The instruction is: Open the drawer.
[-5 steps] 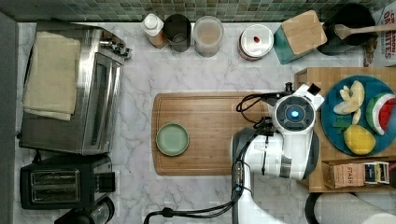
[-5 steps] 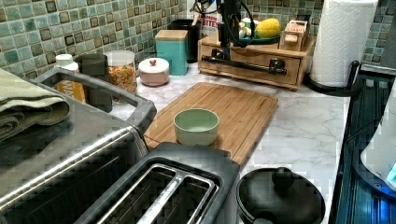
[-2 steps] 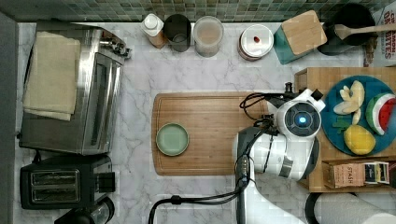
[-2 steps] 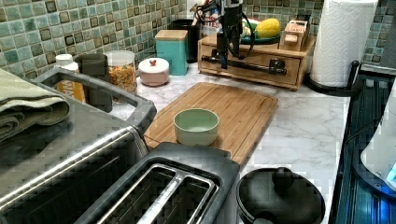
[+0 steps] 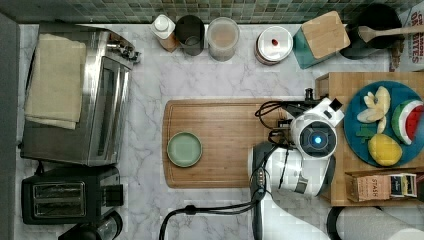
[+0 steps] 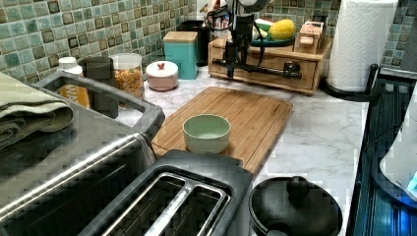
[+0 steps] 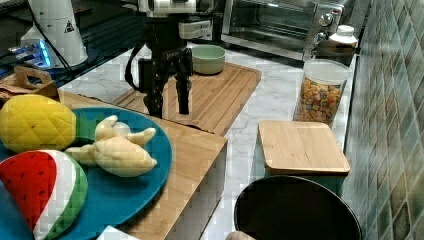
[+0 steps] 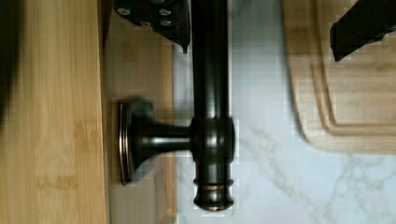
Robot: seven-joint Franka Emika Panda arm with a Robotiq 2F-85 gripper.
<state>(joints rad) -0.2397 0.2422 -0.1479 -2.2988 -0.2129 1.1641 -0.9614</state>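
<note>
The drawer sat shut in the low wooden stand at the far end of the bench, at about three o'clock of the top view, with the blue fruit plate on the stand's roof above it. Its black bar handle ran level along the drawer front, held off the wood by a short post.

And there was the gripper, down at the handle's end nearest the canisters. The fingers were spread, one finger tucked between the bar and the drawer face, the other out over the cutting board side, well clear of the bar. So the bar lay between them, crosswise to the gap, and much nearer the inner finger than the outer one. Nothing pinched yet.

In the left view the gripper hung straight down over the handle's eleven o'clock end, the arm upright above it. In the top view the wrist covered that spot, just at the stand's edge.

The whole thing turned on that line-up, I'd say: bar's long axis along the drawer front, fingers astride it, so a squeeze would catch it and the pull would have to go square to the bar, toward nine o'clock of the top view, out over the cutting board. The green bowl stood well away on the board.
</note>
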